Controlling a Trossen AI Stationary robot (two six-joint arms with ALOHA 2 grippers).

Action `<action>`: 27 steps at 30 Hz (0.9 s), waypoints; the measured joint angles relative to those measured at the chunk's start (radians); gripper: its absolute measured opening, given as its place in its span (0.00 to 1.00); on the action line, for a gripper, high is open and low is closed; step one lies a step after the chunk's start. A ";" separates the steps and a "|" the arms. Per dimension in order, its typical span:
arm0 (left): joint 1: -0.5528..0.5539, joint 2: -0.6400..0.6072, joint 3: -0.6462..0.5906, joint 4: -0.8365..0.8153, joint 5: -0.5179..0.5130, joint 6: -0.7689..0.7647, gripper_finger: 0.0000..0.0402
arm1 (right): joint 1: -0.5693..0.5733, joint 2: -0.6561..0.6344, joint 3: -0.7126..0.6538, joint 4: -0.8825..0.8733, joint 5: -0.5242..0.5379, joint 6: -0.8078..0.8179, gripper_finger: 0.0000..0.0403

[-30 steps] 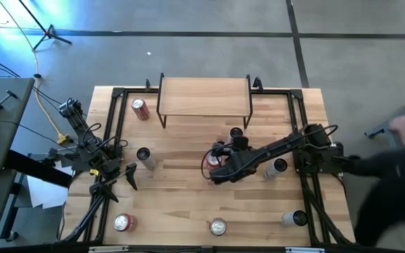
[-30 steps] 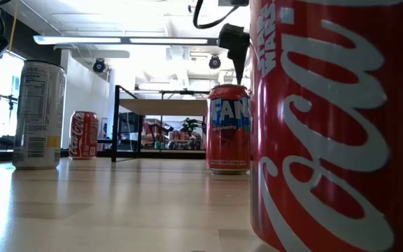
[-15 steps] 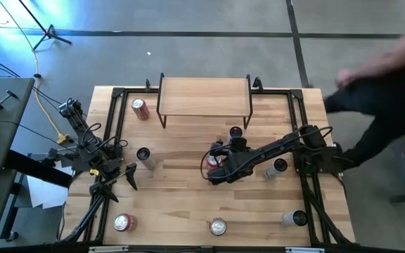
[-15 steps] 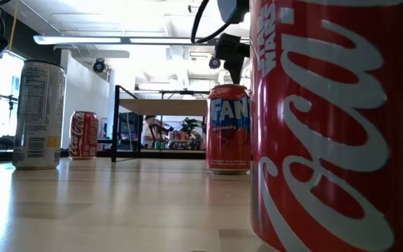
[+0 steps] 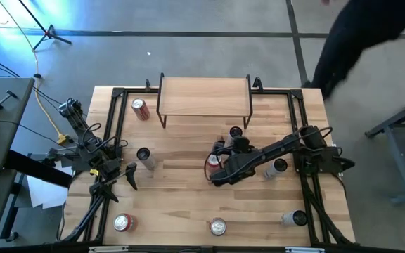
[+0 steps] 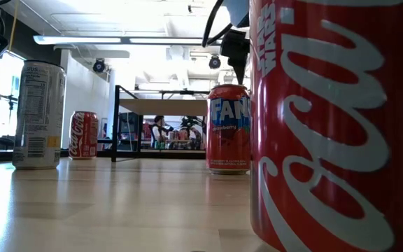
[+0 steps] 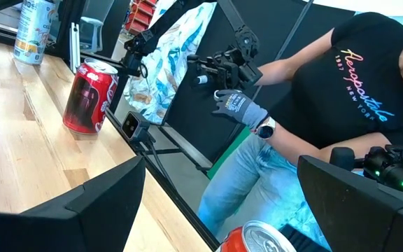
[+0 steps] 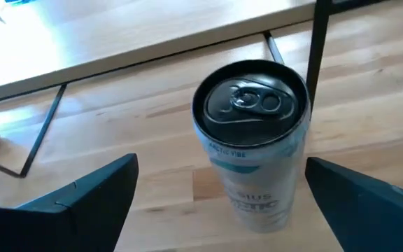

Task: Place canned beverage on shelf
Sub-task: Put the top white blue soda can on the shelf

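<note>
Several cans stand scattered on the wooden counter [image 5: 188, 204]. The right hand [image 5: 216, 163] sits just right of centre in the high view, over a red can [image 6: 228, 129] that the low view labels Fanta. Its fingers are spread wide apart, grasping nothing. In the right wrist view a pale can with a dark lid [image 8: 252, 150] stands upright between the two dark fingers [image 8: 82, 199], untouched by either. Just beyond it rises a black leg of the shelf [image 5: 204, 95], which stands at upper centre of the high view, its plank top bare. The left hand [image 5: 126, 173] waits at centre left of the counter, released and holding nothing, near a grey can [image 5: 143, 156].
</note>
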 joint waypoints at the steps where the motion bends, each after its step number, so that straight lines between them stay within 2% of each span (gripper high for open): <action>1: 0.000 0.000 0.000 0.000 0.000 0.000 0.90 | -0.002 0.000 0.000 0.000 0.008 -0.016 0.99; 10: 0.000 0.000 0.000 0.000 0.000 0.000 0.90 | -0.038 0.015 0.000 0.002 -0.023 -0.073 0.99; 27: 0.000 0.000 0.000 0.000 0.000 0.000 0.90 | -0.055 0.059 0.000 -0.024 -0.036 -0.069 0.99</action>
